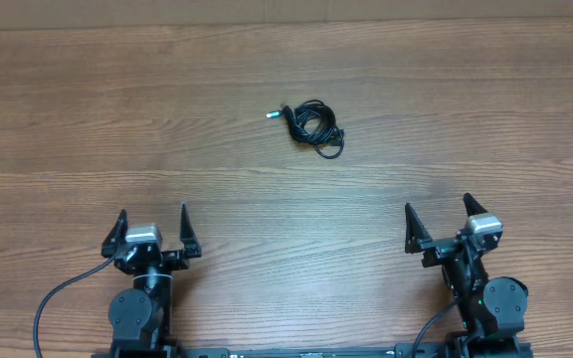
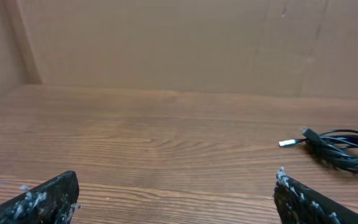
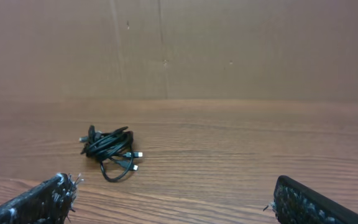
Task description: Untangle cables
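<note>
The cables (image 1: 314, 127) are lying in one small black bundle on the wooden table (image 1: 117, 99). The bundle is sitting on the far part of the table, close to the middle and a little to the right. The cords are looping over each other in a tight tangle. One end is sticking out to the left, and its tip (image 1: 274, 115) is showing pale blue-white. In the left wrist view the bundle (image 2: 344, 149) is lying far off on the right side, with the pale tip (image 2: 286, 142) pointing left. In the right wrist view the bundle (image 3: 109, 149) is lying on the left side, and two small plug ends (image 3: 138, 154) are poking out toward the right, with one loop hanging down near them.

Nothing is touching the cables. The left gripper (image 1: 153, 212) is waiting at the near left edge, well apart from the bundle. Its fingers (image 2: 48, 196) are standing spread wide and holding nothing. The right gripper (image 1: 438, 203) is waiting at the near right edge, also well apart. Its fingers (image 3: 309, 202) are spread wide too, with only bare table between them.

A plain brown wall (image 2: 197, 43) is standing behind the far edge of the table.
</note>
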{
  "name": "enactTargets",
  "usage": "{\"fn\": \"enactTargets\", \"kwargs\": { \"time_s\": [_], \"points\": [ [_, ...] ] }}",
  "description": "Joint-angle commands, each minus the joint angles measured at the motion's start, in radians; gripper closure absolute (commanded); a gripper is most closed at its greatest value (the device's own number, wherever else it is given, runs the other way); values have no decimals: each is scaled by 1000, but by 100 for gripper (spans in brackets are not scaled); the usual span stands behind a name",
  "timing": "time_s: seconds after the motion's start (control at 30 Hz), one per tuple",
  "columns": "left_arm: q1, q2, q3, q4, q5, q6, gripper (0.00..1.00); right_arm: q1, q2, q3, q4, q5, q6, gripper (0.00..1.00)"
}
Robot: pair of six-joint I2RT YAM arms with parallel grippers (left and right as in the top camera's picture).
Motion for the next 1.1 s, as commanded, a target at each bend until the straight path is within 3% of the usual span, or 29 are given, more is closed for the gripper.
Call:
{"fn": "enactTargets", "kwargs": {
  "time_s": [0.0, 0.3, 0.5, 0.87, 1.07],
  "points": [
    [6, -6, 2, -3, 48, -32, 0, -8, 2, -7, 7, 10, 87, 0],
    [6, 32, 113, -148, 50, -32, 0, -8, 61, 90, -89, 47, 130, 0],
    [6, 207, 257, -232, 68, -43, 0, -8, 220, 213, -161, 46, 130, 0],
    [6, 692, 582, -435, 180, -55, 0, -8, 684, 575, -317, -31, 185, 0],
    [6, 917, 837, -686, 209, -55, 0, -7, 1038, 943, -613, -86, 184, 0]
  ]
}}
